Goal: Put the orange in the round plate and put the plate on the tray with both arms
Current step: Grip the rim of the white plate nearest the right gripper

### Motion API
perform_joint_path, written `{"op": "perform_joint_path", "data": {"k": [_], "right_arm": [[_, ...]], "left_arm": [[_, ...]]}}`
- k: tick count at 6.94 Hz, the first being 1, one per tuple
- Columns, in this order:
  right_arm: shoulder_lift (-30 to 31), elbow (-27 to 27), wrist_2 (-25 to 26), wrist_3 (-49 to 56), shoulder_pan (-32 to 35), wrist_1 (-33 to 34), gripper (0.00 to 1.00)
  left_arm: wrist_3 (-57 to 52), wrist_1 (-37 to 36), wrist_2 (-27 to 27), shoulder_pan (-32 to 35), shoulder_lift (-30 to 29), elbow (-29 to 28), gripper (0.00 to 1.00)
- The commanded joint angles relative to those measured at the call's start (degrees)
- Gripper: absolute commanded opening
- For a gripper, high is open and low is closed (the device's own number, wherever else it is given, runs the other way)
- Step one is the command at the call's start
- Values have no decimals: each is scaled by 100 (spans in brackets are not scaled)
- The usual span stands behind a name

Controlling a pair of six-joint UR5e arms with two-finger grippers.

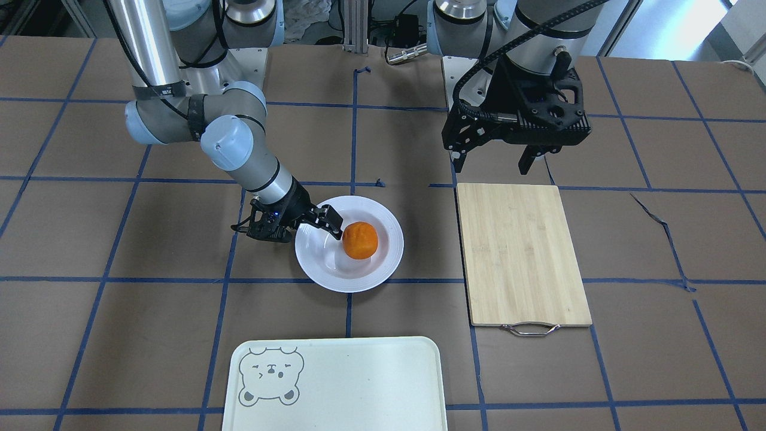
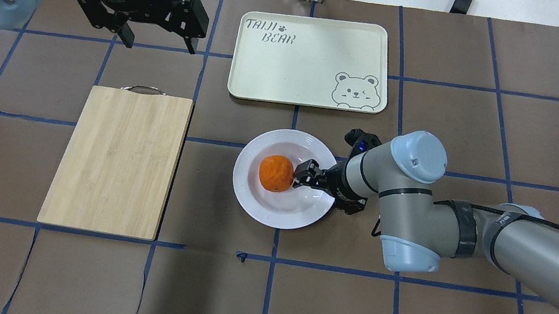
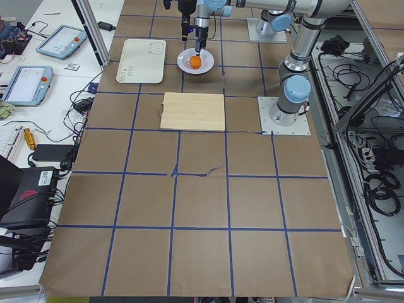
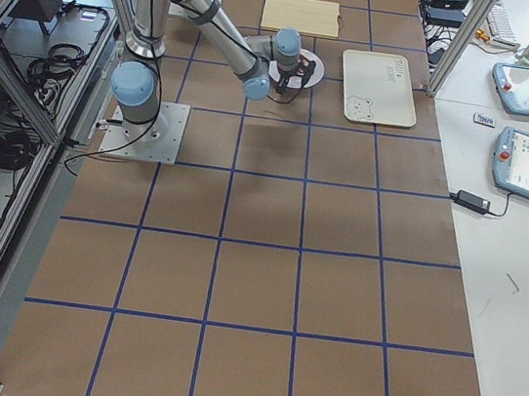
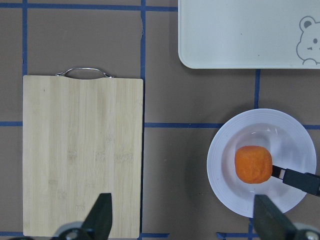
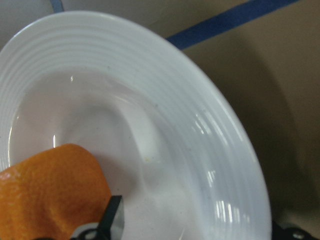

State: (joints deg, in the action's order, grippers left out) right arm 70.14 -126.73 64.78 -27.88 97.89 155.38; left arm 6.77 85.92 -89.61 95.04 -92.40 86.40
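The orange (image 1: 360, 240) (image 2: 276, 173) lies in the sunken centre of the round white plate (image 1: 323, 272) (image 2: 258, 212), mid-table. My right gripper (image 1: 326, 221) (image 2: 307, 176) reaches low over the plate's rim from the robot's right. It is open, and one fingertip (image 6: 112, 222) sits right beside the orange (image 6: 45, 190). My left gripper (image 1: 494, 161) (image 2: 158, 43) hangs open and holds nothing, high over the table near the bamboo board. The cream tray (image 1: 359, 383) (image 2: 295, 68) with the bear face lies beyond the plate, with nothing on it.
A bamboo cutting board (image 1: 520, 251) (image 2: 118, 157) with a metal handle lies on the robot's left of the plate. Brown paper with blue tape lines covers the table. Tablets and cables sit on a side bench past the tray.
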Motion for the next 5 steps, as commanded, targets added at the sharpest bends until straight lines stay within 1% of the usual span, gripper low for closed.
{"op": "perform_joint_path", "data": {"k": [1,3,4,5], "right_arm": [[0,7,-18,-7,2,1,40],[61,42,34,-16,-7,-7,8],[131,112,52,-16,-16,-25,0],[184,130,43,-16,-33,-42,0]], "left_arm": [[0,-5,-4,-3,3,0,100],[0,4,-4,-3,12,0,100],[0,4,-4,-3,12,0,100],[9,12,-4,-3,20,0,100]]}}
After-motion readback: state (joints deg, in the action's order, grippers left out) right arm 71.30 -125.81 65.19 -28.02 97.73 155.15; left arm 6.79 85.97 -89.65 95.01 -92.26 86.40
